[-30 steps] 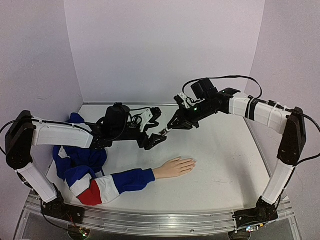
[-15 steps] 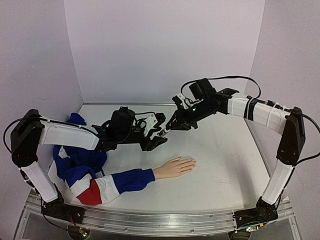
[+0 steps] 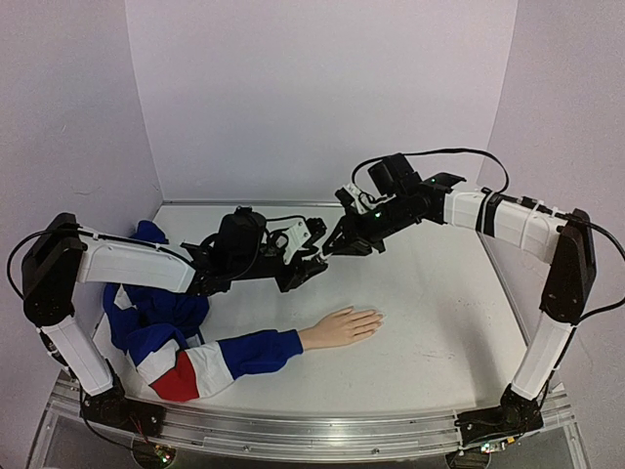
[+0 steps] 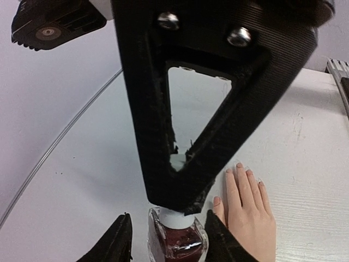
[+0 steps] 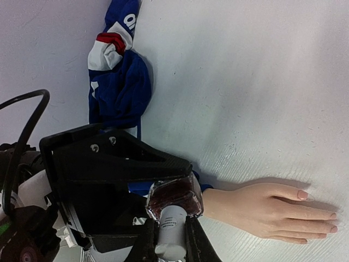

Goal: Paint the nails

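Observation:
A small dark-red polish bottle (image 5: 174, 196) hangs in the air above the table. My right gripper (image 5: 170, 240) is shut on its pale cap (image 5: 172, 232). My left gripper (image 4: 170, 243) stands open round the glass body (image 4: 177, 243), one finger on each side, with a narrow gap on the left. The two grippers meet at mid-table (image 3: 317, 254). The peach mannequin hand (image 3: 340, 326) lies flat, palm down, below the bottle. Its pale nails (image 5: 302, 195) point right and show in the left wrist view too, at the fingertips (image 4: 239, 165).
The hand's blue, white and red sleeve (image 3: 234, 354) runs left into a bunched heap of the same cloth (image 3: 156, 313) by the left wall. Lilac walls close the table on three sides. A metal rail (image 3: 293, 435) lines the near edge.
My left gripper has moved right up to the bottle and its jaws have narrowed round the glass. The right gripper has kept its hold on the cap, almost still.

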Motion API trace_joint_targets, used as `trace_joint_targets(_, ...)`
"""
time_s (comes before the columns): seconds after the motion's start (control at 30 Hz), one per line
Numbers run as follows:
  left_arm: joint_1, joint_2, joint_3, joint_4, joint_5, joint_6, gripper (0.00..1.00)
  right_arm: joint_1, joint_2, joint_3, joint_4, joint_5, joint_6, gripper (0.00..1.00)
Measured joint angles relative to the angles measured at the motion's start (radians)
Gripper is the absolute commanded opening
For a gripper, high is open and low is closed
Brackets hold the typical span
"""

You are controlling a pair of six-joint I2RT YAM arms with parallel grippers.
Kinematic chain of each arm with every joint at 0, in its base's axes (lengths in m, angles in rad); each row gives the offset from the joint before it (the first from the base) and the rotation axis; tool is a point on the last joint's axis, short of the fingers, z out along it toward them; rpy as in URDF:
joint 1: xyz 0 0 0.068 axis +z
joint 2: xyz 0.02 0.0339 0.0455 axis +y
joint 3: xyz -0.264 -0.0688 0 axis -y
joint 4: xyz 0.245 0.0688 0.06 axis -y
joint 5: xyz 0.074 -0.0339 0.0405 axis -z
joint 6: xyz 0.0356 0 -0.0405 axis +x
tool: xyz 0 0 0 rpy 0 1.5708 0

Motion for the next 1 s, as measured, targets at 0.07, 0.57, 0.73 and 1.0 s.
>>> trace_joint_targets(0.07, 0.0, 0.0, 0.0, 0.002, -0.002, 0.001, 0.5, 0.003, 0.0, 0.0, 0.0, 0.001, 0.002, 0.0)
trace_joint_targets(0.57, -0.007, 0.0, 0.0, -0.01, -0.025, 0.025, 0.33, 0.007, 0.0, 0.0, 0.0, 0.013, 0.007, 0.0)
trace_joint_targets(0.73, -0.011, 0.0, 0.0, -0.027, -0.026, 0.047, 0.19, 0.008, 0.0, 0.0, 0.001, 0.017, 0.013, 0.0)
trace_joint_targets(1.0, -0.013, 0.0, 0.007, -0.045, -0.022, 0.039, 0.0, 0.01, 0.0, 0.0, 0.0, 0.026, 0.005, 0.0)
